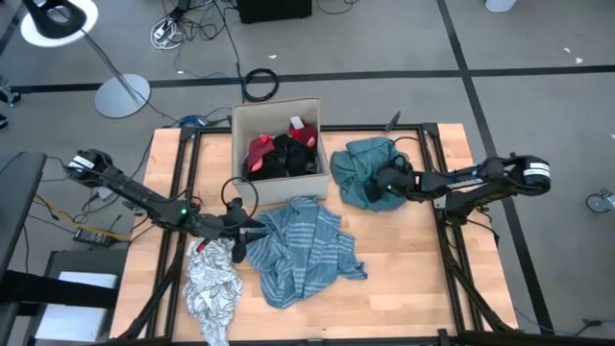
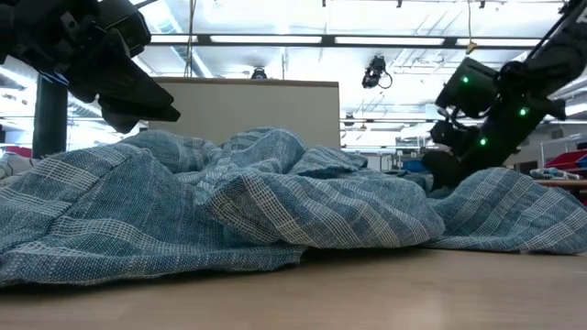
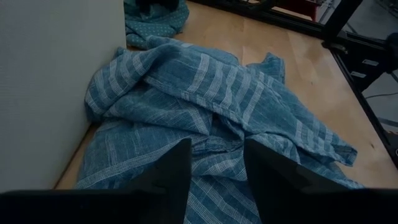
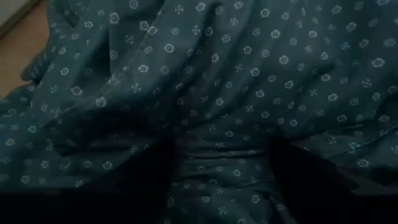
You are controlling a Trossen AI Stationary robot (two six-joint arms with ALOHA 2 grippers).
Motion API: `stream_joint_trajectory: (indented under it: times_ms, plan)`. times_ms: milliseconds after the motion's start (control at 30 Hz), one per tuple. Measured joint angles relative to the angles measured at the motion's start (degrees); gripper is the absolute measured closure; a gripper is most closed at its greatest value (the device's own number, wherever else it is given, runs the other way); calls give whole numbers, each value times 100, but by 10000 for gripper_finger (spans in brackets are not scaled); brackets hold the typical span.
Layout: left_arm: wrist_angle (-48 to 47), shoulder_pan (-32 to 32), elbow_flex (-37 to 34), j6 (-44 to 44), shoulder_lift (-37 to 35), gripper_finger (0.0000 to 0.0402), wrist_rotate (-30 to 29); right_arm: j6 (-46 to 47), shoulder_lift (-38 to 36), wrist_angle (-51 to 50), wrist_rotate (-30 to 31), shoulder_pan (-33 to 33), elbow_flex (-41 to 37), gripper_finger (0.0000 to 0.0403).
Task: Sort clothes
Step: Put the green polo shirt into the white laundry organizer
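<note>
A blue-striped garment (image 1: 300,252) lies crumpled on the table's middle, and it also shows in the left wrist view (image 3: 211,106). My left gripper (image 1: 246,227) is open just over its left edge, its fingers (image 3: 169,177) above the cloth with nothing between them. A teal dotted garment (image 1: 361,169) lies heaped to the right of the cardboard box (image 1: 279,115). My right gripper (image 1: 388,183) is open on the heap's right side, and the teal cloth (image 4: 205,81) fills its wrist view. A white-grey patterned piece (image 1: 213,290) lies at the near left. Red and black pieces (image 1: 281,154) lie in the box. My right gripper has its open fingers (image 4: 147,182) set into the top of the teal garment's heap, coming from the table's right and slanting down. A ridge of folded cloth (image 4: 221,152) lies between the two fingers. The garment rests on the table.
The box's wall (image 3: 56,93) stands close beside my left gripper. Black frame rails (image 1: 452,240) run along the table's sides. Bare wood (image 1: 423,279) lies near and right of the striped garment.
</note>
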Motion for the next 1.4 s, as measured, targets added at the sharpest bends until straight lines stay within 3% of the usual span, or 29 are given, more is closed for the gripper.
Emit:
stream_joint_trajectory:
  times_ms: [100, 233, 300, 500, 767, 933, 1167, 1400]
  plan:
    - [-4, 0, 0, 0, 4, 249, -2, 101, 323, 243, 1, 118, -4, 185]
    - [17, 0, 2, -2, 4, 249, -2, 32, 369, 552, 1, 378, -34, 341]
    - [10, 0, 2, -4, 3, 249, -2, -157, 243, 660, -147, 488, -17, 376]
    - [-22, 0, 2, -37, 2, 249, -2, -910, -464, -429, -93, 527, 855, 376]
    - [5, 0, 4, -40, 2, 249, -1, -1643, -1088, -2770, 867, 830, 3206, 376]
    - [29, 0, 4, -42, 2, 249, 0, -2561, -1065, -2948, 1286, 1116, 4612, 376]
    - [30, 0, 4, -42, 2, 249, 0, -3764, -461, -2838, 1337, 1120, 6512, 376]
    - [71, 0, 2, -17, 0, 249, 0, -4829, 870, -2626, 1173, 958, 8506, 376]
